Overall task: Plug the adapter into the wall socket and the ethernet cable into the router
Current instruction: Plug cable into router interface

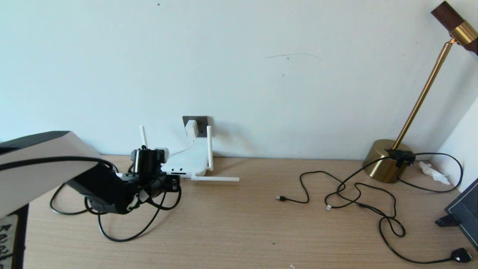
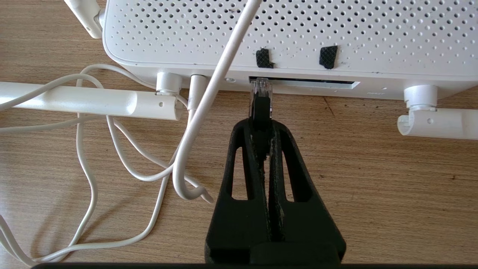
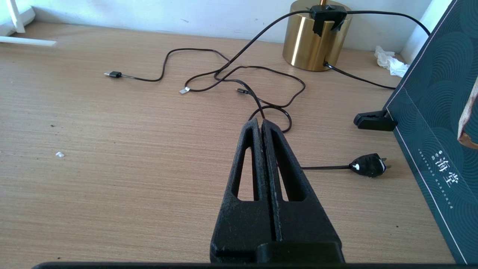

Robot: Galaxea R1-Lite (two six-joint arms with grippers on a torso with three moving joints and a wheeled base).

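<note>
adapter: small white cube power plug (image 1: 191, 128) seated in dark grey wall socket plate (image 1: 202, 120), done | ethernet: left hand (image 2: 260, 125) clamps thick black clear-tipped cable (image 2: 260, 98), tip at flat white router (image 2: 291, 33) port slot, not seated | right hand (image 3: 260, 125) closed, empty, above wooden surface (image 3: 130, 149)

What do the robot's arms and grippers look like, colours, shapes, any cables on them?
The left arm has a pale grey shell over black wrist parts, with black cables looping off it. Left gripper and right gripper match: matte black, rough-textured, two long fingers tapering to narrow tips, each with a slot-shaped cutout. No markings visible on the grippers.
</note>
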